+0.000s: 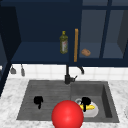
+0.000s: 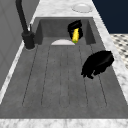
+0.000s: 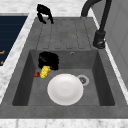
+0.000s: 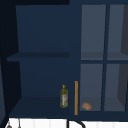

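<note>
My right hand (image 1: 85,101) hangs in the sink's right basin, shut on a yellow corn cob (image 1: 88,107) that lies level across its fingers. In the right side view the right hand (image 3: 48,60) and corn cob (image 3: 45,72) sit just left of a white plate (image 3: 65,88) lying on the basin floor. My left hand (image 1: 38,100) hovers over the ribbed draining board (image 1: 50,92), fingers relaxed and drooping, holding nothing. The left side view shows that left hand (image 2: 98,63) near the board's front edge, with the right hand (image 2: 74,27) and corn cob (image 2: 75,36) beyond.
A red ball (image 1: 67,114) shows at the bottom of the front view. A black faucet (image 1: 67,75) stands behind the sink. The open cabinet above holds an oil bottle (image 4: 64,97) and a brown lump (image 4: 86,106), beside an orange door handle (image 4: 76,97). A drain (image 3: 82,79) lies beside the plate.
</note>
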`<state>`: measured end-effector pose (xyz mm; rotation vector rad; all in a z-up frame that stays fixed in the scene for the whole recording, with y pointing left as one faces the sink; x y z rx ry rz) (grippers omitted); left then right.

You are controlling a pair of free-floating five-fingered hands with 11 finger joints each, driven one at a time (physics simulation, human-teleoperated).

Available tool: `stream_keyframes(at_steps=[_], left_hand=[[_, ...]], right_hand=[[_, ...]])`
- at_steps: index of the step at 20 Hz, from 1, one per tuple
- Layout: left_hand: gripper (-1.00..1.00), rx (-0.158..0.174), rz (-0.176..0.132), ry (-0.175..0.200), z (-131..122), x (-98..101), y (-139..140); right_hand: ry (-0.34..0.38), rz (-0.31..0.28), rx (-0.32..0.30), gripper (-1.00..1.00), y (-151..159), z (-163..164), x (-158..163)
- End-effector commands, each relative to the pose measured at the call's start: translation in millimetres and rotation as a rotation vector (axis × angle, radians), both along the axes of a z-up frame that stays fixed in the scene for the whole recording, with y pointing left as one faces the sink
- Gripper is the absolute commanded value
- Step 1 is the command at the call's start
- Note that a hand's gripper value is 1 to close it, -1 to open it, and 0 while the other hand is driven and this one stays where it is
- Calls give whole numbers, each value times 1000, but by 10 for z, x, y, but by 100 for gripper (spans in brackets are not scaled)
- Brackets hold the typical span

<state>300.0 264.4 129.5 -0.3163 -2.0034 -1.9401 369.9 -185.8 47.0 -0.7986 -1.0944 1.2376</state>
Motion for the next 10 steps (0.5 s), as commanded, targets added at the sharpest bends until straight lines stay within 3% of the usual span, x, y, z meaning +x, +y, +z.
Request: stream_keyframes(at_steps=[1,10], left_hand=[[0,0,0,0,0,0,0],[0,0,0,0,0,0,0]], right_hand=[[-32,68,-14,100,-8,-208,184],[-50,77,7,100,-116,-663,572]])
